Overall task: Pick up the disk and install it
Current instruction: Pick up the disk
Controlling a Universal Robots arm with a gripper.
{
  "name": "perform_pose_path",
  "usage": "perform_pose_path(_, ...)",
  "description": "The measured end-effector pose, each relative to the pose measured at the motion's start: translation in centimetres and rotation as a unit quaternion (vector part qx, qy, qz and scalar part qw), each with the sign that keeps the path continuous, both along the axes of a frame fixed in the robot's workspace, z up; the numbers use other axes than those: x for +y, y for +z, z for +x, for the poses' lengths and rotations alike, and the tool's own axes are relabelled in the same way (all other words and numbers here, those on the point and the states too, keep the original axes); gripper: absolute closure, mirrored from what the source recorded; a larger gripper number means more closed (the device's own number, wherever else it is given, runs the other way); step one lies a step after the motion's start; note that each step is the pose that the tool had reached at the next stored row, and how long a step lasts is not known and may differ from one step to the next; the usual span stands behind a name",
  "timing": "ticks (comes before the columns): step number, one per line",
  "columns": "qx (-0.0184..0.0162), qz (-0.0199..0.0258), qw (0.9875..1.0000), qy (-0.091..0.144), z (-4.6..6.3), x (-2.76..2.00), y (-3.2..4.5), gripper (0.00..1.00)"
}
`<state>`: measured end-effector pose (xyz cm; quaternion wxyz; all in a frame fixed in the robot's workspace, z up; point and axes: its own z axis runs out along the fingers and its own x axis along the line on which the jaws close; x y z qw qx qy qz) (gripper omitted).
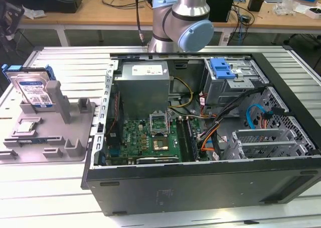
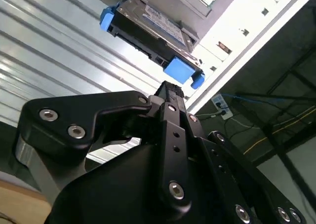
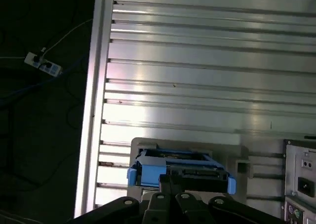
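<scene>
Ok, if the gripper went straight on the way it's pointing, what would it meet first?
Most likely the disk, standing on edge in the grey holder: in both wrist views the gripper points at its blue carrier frame. The gap between them is unclear.

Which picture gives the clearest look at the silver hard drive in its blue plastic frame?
The exterior view: the silver hard drive in its blue frame stands in a grey holder, label facing the camera. The second wrist view shows the drive slantwise; the first wrist view shows the drive edge-on.
</scene>
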<state>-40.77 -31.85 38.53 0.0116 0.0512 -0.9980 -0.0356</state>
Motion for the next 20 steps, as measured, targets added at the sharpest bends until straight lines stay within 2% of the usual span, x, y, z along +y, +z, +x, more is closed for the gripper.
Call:
perform_pose_path(2,0.0001,0.0,0.9991,0.043,0.0,0.0,-0.05,0.89)
perform_pose_path(3,0.0002,0.0,0.9975,0.071,0.0,0.0,-0.09,0.89)
perform_pose_path(4,0.0002,0.0,0.9961,0.088,0.0,0.0,-0.11,0.89)
perform_pose_path(6,0.0002,0.0,0.9944,0.106,0.0,-0.01,-0.13,0.89)
perform_pose_path(8,0.0003,0.0,0.99,0.141,0.0,0.0,-0.18,0.89)
perform_pose_path(10,0.0003,0.0,0.9832,0.183,0.0,0.0,-0.24,0.89)
perform_pose_path(11,0.0003,0.0,0.9792,0.203,0.0,0.0,-0.28,0.89)
perform_pose_path(13,0.0003,0.0,0.9753,0.221,0.0,0.0,-0.31,0.89)
perform_pose_path(14,0.0003,0.0,0.9714,0.237,0.0,0.0,-0.35,0.89)
perform_pose_path(15,0.0003,-0.0001,0.9695,0.245,0.0,0.0,-0.36,0.89)
perform_pose_path(16,0.0003,0.0,0.967,0.255,0.0,0.0,-0.38,0.89)
perform_pose_path(17,0.0003,0.0,0.9626,0.271,0.0,0.0,-0.41,0.89)
perform_pose_path(18,0.0003,0.0,0.9606,0.278,0.0,0.0,-0.42,0.89)
perform_pose_path(19,0.0003,-0.0001,0.9549,0.297,0.0,0.0,-0.42,0.89)
perform_pose_path(20,0.0003,-0.0001,0.9478,0.319,0.0,0.0,-0.42,0.89)
